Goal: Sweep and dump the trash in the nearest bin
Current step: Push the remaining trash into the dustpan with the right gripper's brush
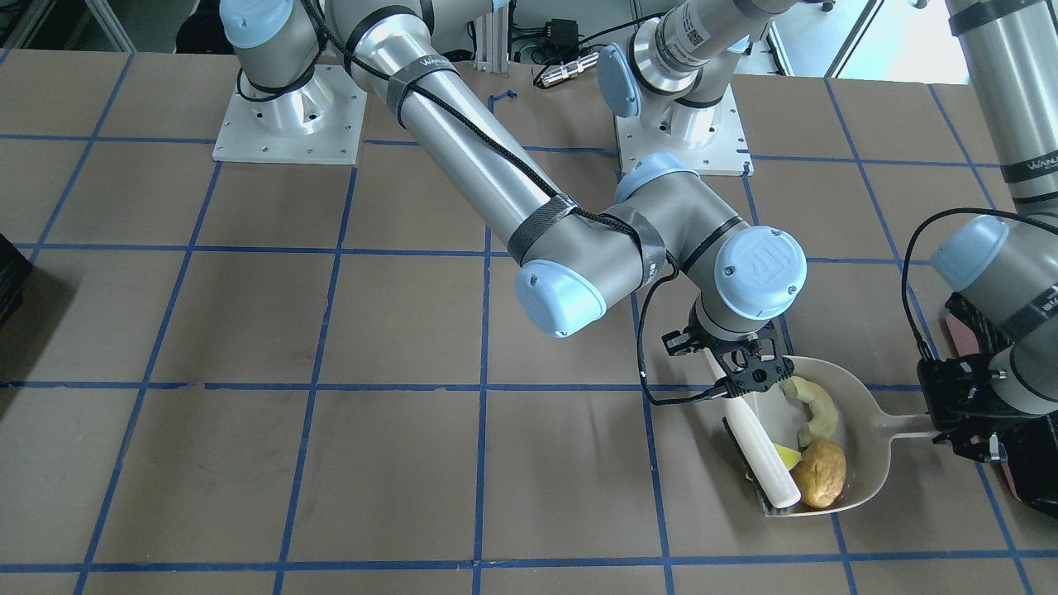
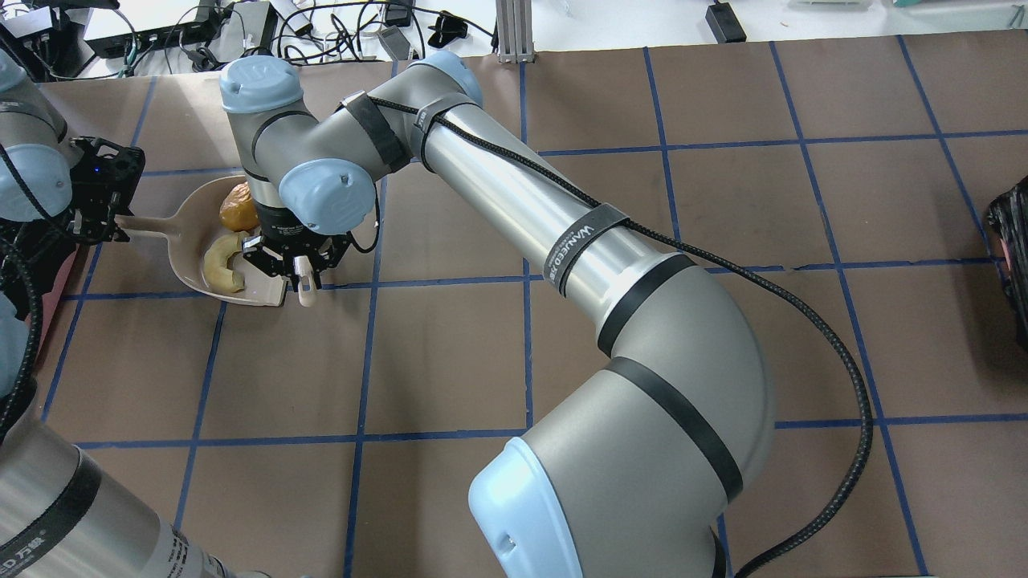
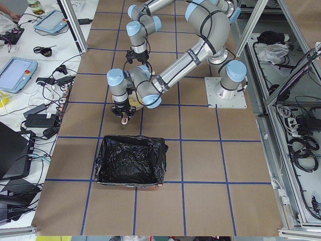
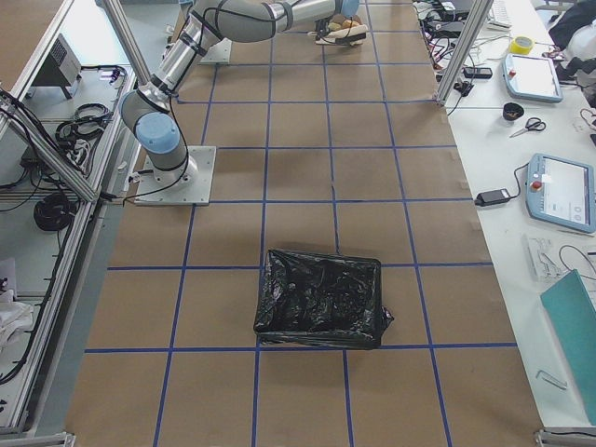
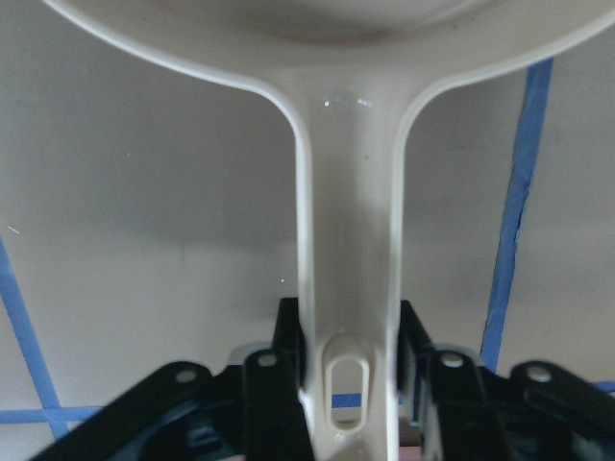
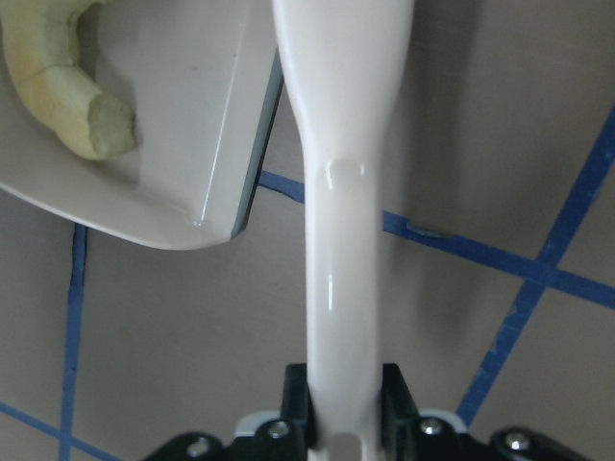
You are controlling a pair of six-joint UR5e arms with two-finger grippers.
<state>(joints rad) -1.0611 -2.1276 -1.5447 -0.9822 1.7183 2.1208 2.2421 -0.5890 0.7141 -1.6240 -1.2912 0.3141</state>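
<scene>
The trash lies in the white dustpan (image 1: 864, 463): a pale curved piece of banana, an orange-yellow lump (image 1: 820, 473) and a bit of yellow sponge (image 1: 786, 455). My left gripper (image 5: 351, 370) is shut on the dustpan's handle (image 5: 351, 240). My right gripper (image 6: 344, 399) is shut on the white brush (image 1: 762, 450), whose head rests at the dustpan's open lip against the trash. The bin (image 3: 131, 160), lined with a black bag, stands on the table close beside the dustpan; its pink side (image 1: 961, 329) shows under my left arm.
A second black-lined bin (image 4: 321, 298) stands at the table's far end on my right, seen as a dark edge (image 2: 1013, 265) in the overhead view. My right arm (image 2: 562, 233) stretches across the table's middle. Blue tape lines grid the brown surface.
</scene>
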